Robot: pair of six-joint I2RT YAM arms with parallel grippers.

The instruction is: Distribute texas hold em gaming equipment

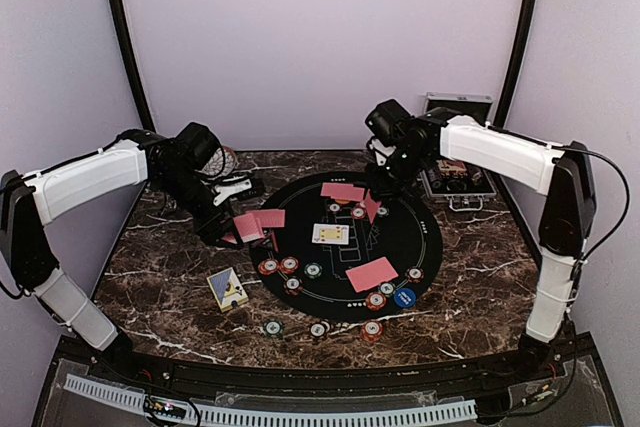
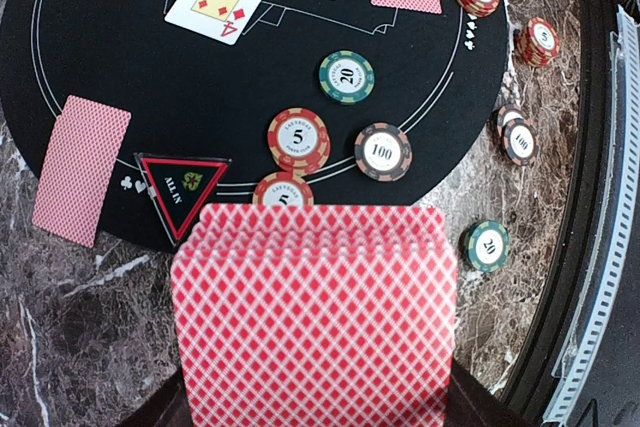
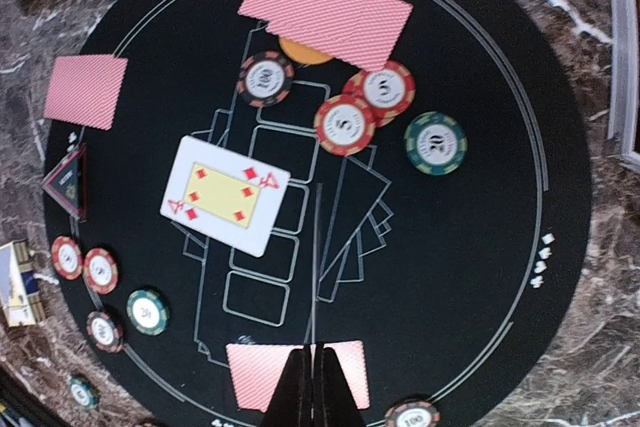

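My left gripper (image 1: pixel 232 232) is shut on a fanned deck of red-backed playing cards (image 2: pixel 315 317) that hangs over the left edge of the round black mat (image 1: pixel 400 237). My right gripper (image 3: pixel 316 352) is shut on a single card (image 3: pixel 318 267), seen edge-on as a thin line above the mat's far side. A face-up four of diamonds (image 3: pixel 225 195) lies at the mat's centre. Red-backed cards lie face down at the far side (image 1: pixel 343 191), the near right (image 1: pixel 371 274) and the left (image 2: pixel 80 169). Several poker chips (image 2: pixel 298 135) are scattered over the mat.
A silver case (image 1: pixel 458 107) stands open at the back right and a patterned bowl (image 1: pixel 225 162) sits behind my left arm. A card box (image 1: pixel 227 288) lies left of the mat. A triangular marker (image 2: pixel 182 179) rests on the mat's edge. Loose chips (image 1: pixel 318 329) lie on the marble near the front.
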